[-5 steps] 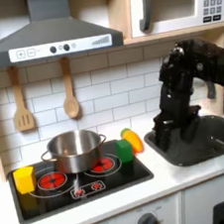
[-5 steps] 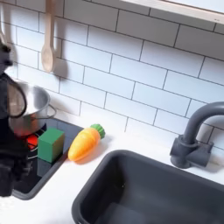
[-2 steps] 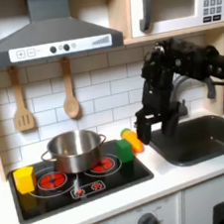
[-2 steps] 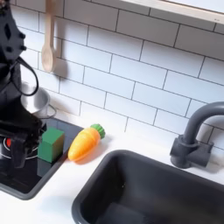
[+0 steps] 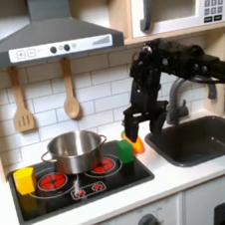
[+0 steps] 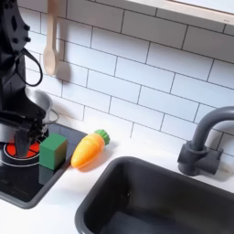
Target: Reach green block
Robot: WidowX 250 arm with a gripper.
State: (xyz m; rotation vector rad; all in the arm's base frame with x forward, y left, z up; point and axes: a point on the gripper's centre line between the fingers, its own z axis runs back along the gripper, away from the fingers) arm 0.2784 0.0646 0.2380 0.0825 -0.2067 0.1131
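The green block is a small bright green cube on the right edge of the black stovetop. An orange carrot-shaped piece lies just beside it. My gripper hangs just above the block and carrot in the first exterior view. In the second exterior view it stands close to the block's left, over the stove. Its dark fingers look apart, with nothing between them, and it does not touch the block.
A steel pot sits on the stove's back burner and a yellow block at the stove's left edge. The sink and grey faucet lie to the right in the second exterior view. Wooden utensils hang on the tiled wall.
The arm has swung from over the sink leftward in the first exterior view and is still moving toward the green block. The block, carrot and pot have not moved.
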